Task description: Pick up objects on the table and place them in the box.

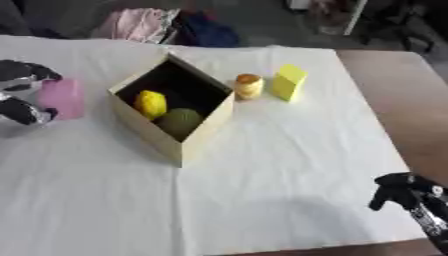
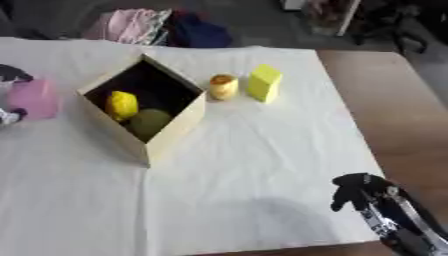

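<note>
Box point(image 1: 203, 131) open on top, reachable from above; inside, yellow object point(image 1: 150, 103) and green object point(image 1: 180, 120) fill the near corner, far corner free. Small pastry point(image 1: 248, 86) and yellow block point(image 1: 289, 82) crowd the box's right side, narrow gap between them. Near half of counter point(image 1: 262, 200) open. Left robot hand point(image 1: 22, 95) and pink object point(image 1: 63, 98) block the left approach.

even bright overhead light, no glare. whole picture soft and blurry. faint shadow on white cloth point(image 1: 262, 190); box point(image 1: 206, 131) interior dark.
</note>
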